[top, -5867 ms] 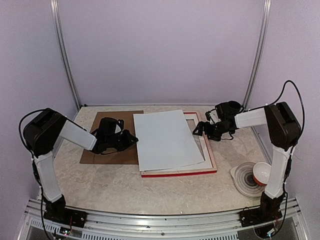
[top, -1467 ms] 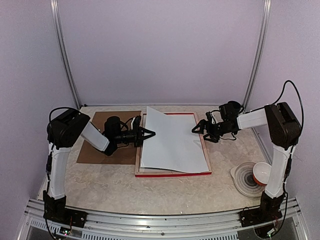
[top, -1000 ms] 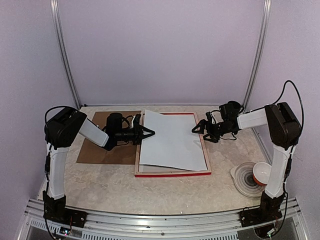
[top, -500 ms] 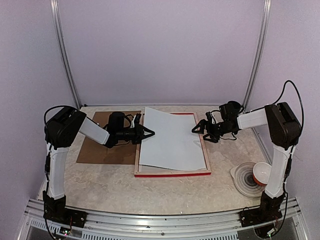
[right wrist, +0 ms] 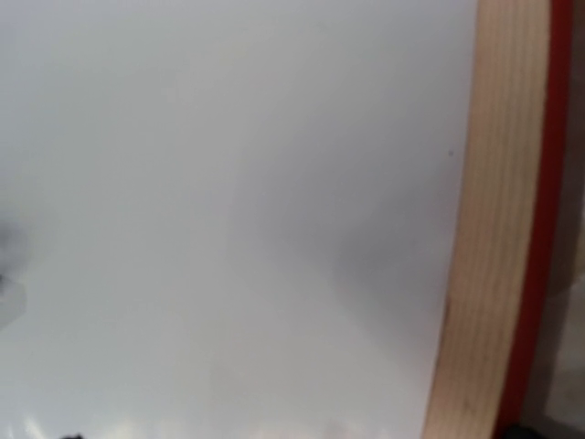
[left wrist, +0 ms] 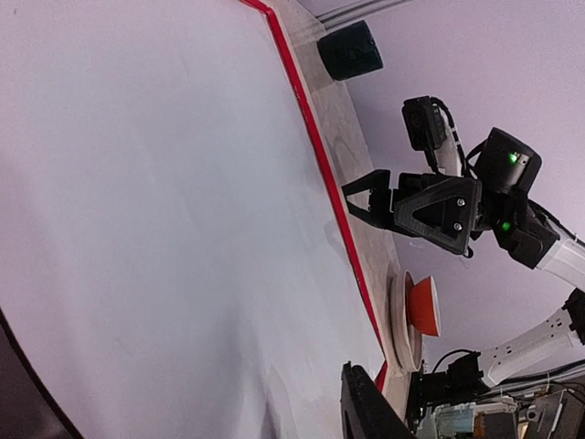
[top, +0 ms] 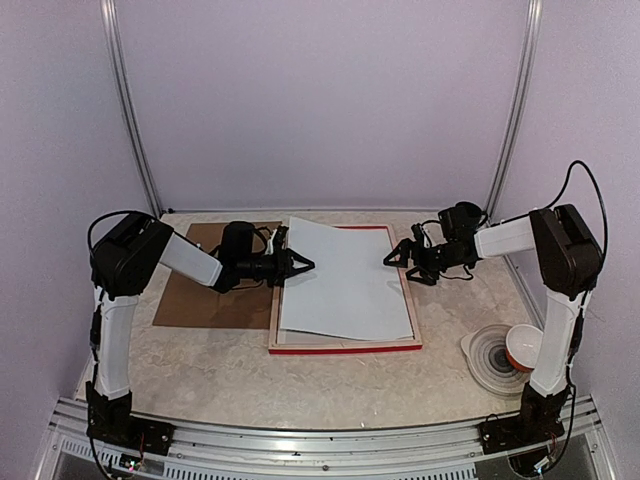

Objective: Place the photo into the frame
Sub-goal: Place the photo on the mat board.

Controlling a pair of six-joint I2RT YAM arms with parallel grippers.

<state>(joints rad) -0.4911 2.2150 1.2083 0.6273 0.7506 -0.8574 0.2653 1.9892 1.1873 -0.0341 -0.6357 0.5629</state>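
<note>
The photo (top: 345,280) lies blank white side up on the frame (top: 345,346); its print side is hidden. The frame lies flat with its pale wood back up and red edges showing. The sheet sits slightly skewed, its far left corner over the frame's rim. My left gripper (top: 300,264) is open, low at the sheet's left edge; one of its fingers (left wrist: 366,412) shows over the white sheet (left wrist: 164,201). My right gripper (top: 392,258) is open at the sheet's right edge, over the frame's right rail (right wrist: 484,229). The right wrist view shows only sheet (right wrist: 228,201) and rail.
A brown backing board (top: 200,295) lies left of the frame, under my left arm. A red and white bowl (top: 522,345) sits on stacked plates (top: 488,362) at the near right. Metal posts and purple walls close in the back and sides.
Since 5.9 s ago my left gripper left the brown board for the sheet's left edge, and frame and sheet sit squarer. In the last second the left gripper crept slightly right; the right arm stayed.
</note>
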